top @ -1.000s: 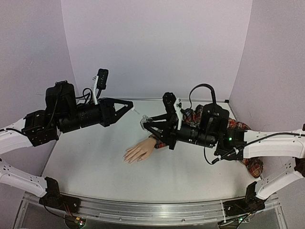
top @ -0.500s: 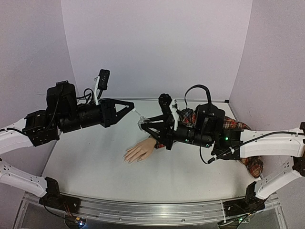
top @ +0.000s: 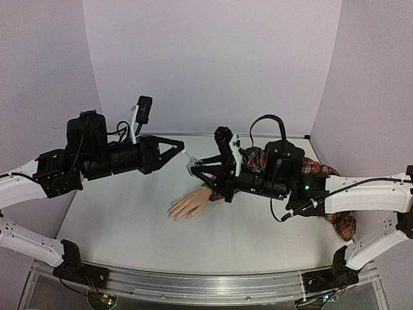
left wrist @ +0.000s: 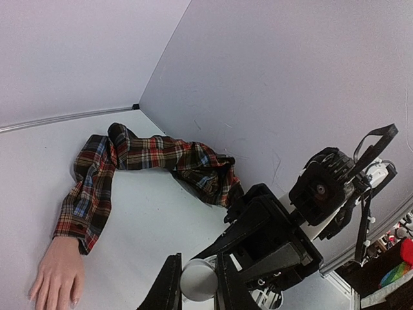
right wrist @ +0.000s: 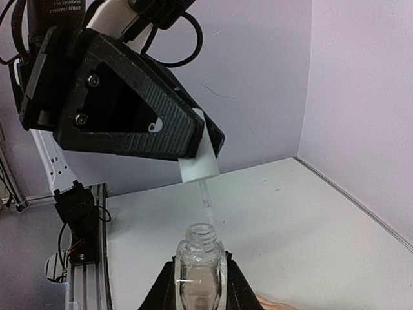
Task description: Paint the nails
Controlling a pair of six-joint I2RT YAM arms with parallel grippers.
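Lying on the desk (top: 122,226) just beyond the arm bases, the mannequin hand (top: 191,204) is pointing its nails (top: 172,213) toward the near left, its long axis running back and rightward into the red plaid sleeve (left wrist: 97,187). Above and slightly beyond it, the right hand (right wrist: 201,287) is pinching the open clear bottle (right wrist: 201,255) upright. The left hand (top: 182,148) is clamping the white cap (right wrist: 199,165), its brush (right wrist: 204,194) hanging over the bottle's mouth. The nails are sitting below and nearward of that brush.
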